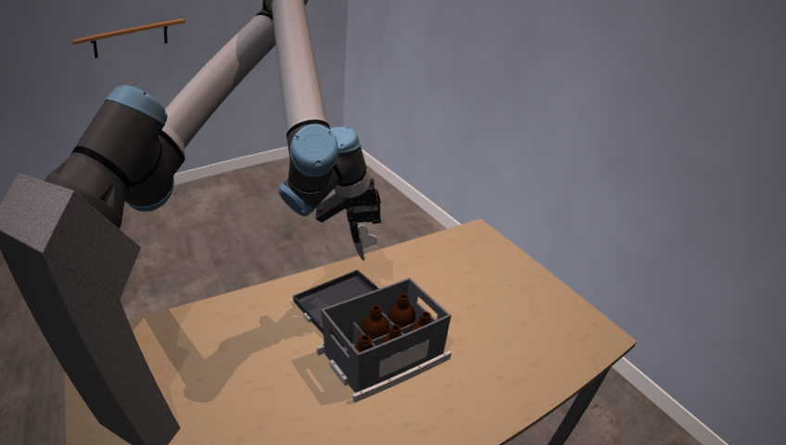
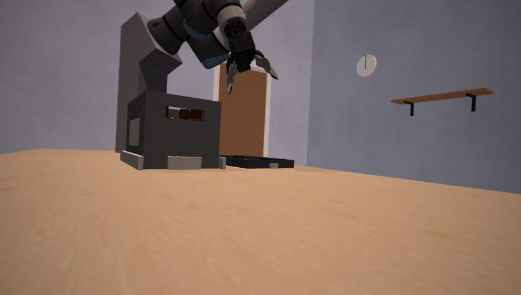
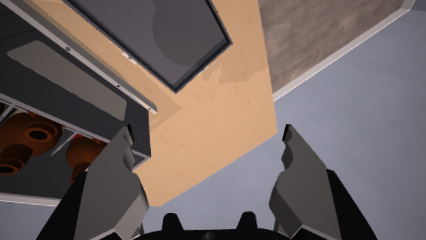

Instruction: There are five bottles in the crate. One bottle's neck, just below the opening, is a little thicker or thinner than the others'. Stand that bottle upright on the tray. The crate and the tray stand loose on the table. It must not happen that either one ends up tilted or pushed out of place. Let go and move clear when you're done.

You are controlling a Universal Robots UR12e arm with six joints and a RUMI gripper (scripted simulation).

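- Bottles, five of them and brown (image 1: 375,324) (image 2: 196,114) (image 3: 38,134), stand upright in the crate; which one has the odd neck, I cannot tell.
- The crate (image 1: 402,357) (image 2: 180,139) (image 3: 142,125) is dark grey, with a pale panel on one long side and hand holes in its short ends. It sits level on the counter (image 1: 529,309) (image 2: 255,219) (image 3: 215,120), set in from the edges.
- Pale strips (image 1: 402,376) (image 2: 184,163) lie along the foot of the crate.
- The tray (image 1: 326,285) (image 2: 270,163) (image 3: 202,70), dark, flat and low-rimmed, lies beside the crate, toward the counter's long edge that has the floor behind it in the top view. No bottle stands on the visible part of it.
- The hand (image 1: 369,248) (image 2: 253,83) (image 3: 209,125) is wide open, with nothing between its fingers. It hangs tilted in the air, above the level of the crate's rim and apart from crate, tray and bottles.
- The arm (image 1: 304,66) (image 2: 204,40) reaches over from a grey stand (image 1: 88,309) (image 2: 129,80).
- On the wall are a wooden shelf (image 1: 129,31) (image 2: 442,96) and, in the exterior view, a round clock (image 2: 366,66).
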